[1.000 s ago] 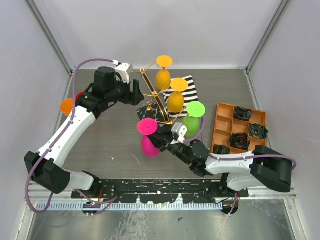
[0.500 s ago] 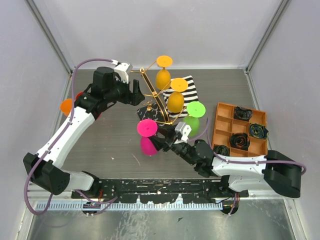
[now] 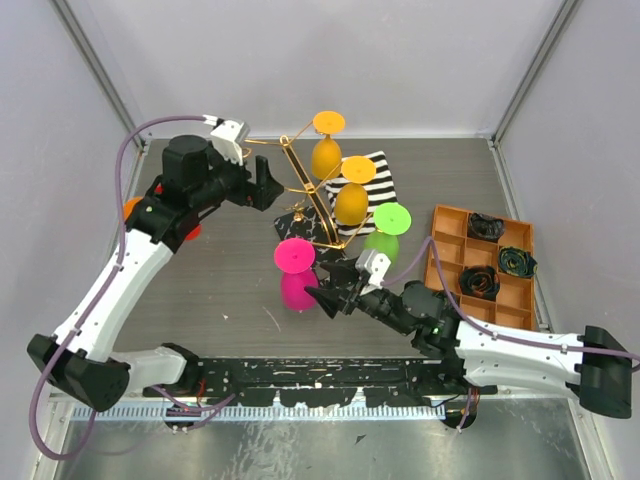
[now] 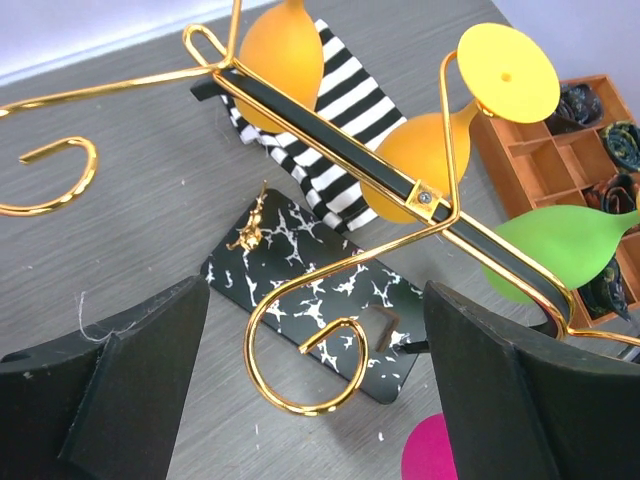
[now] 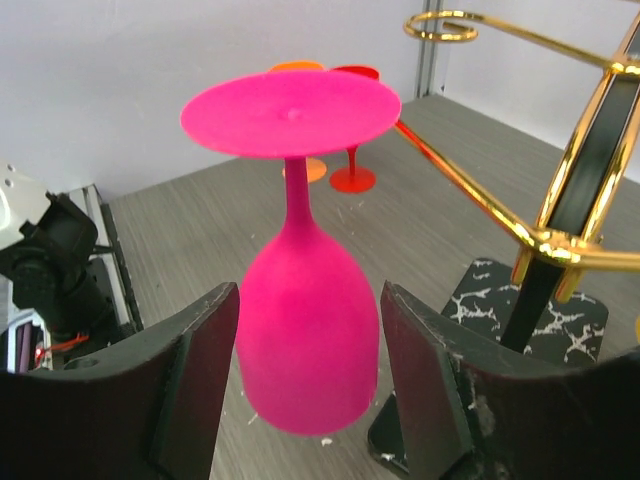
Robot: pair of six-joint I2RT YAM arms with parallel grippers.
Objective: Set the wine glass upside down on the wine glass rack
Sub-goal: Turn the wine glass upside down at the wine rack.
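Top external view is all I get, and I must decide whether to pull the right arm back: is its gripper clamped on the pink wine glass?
Observer: In the right wrist view the right gripper has its fingers spread either side of the pink wine glass bowl, none on the stem.
Operator: Is the foot on the rack?
Observer: A gold arm of the wine glass rack reaches the foot's edge; the contact is hidden.
Operator: The left gripper?
Observer: Open, above an empty scroll arm.
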